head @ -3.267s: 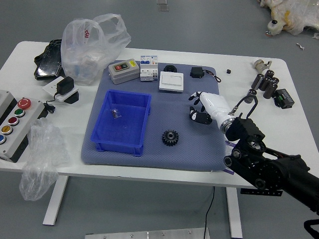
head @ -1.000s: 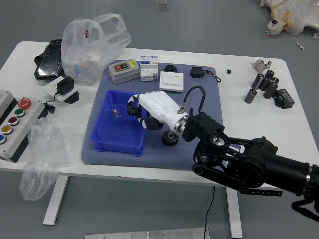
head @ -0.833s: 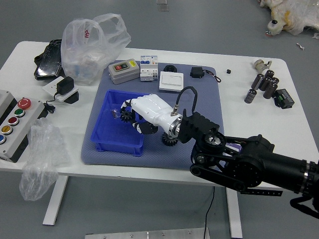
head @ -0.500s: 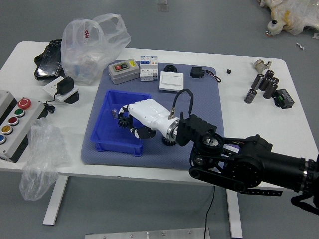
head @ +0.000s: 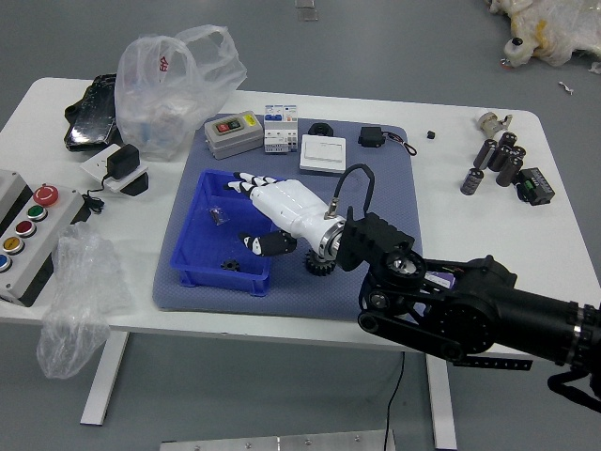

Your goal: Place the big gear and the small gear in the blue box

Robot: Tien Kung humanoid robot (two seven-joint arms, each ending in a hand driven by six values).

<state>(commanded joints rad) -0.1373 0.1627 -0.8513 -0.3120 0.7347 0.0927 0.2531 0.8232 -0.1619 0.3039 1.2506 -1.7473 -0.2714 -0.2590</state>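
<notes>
Right hand [head: 289, 209] over blue plastic box [head: 200, 246], centre-left; fingers spread, thumb apart, holding nothing. Small black gear [head: 230, 266] in box, lower part. Larger black toothed gear [head: 319, 264] on grey-blue mat [head: 347, 299] right of box, wrist partly blocking view. White square case [head: 322, 154] upper centre, clear plastic bag [head: 169, 89] upper left.

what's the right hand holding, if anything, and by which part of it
Nothing: the right hand is open over the blue box, with the small gear lying inside, apart from its fingers.
</notes>
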